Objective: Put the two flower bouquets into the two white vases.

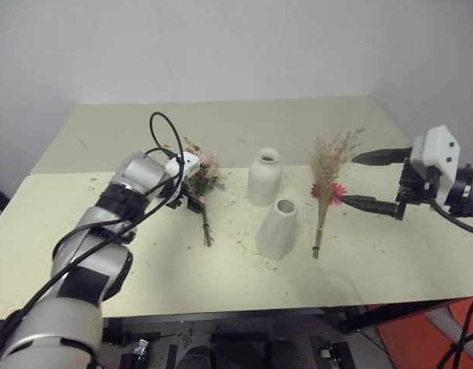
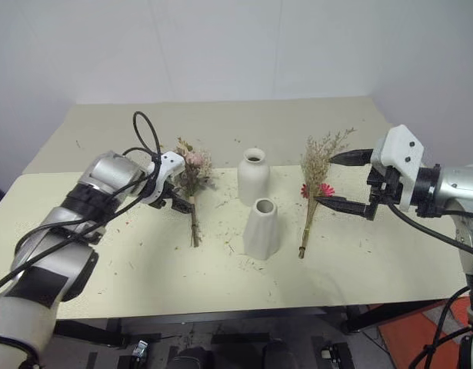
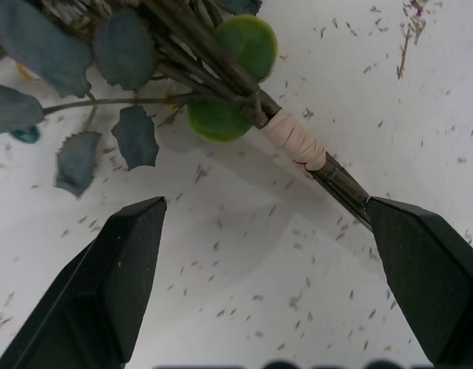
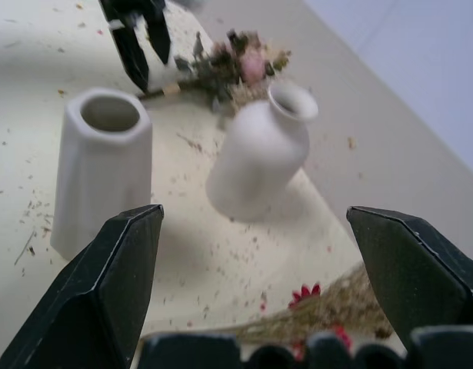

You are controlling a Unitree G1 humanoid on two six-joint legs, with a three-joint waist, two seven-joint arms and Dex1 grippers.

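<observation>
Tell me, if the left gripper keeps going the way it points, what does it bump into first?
Probably the table, right beside the rose bunch's taped stems. The left gripper is open and aims down there.

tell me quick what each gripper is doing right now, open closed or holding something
left gripper: open, holding nothing, fingers either side of the rose bunch stems.
right gripper: open, holding nothing, beside the dry sprig bundle.
</observation>
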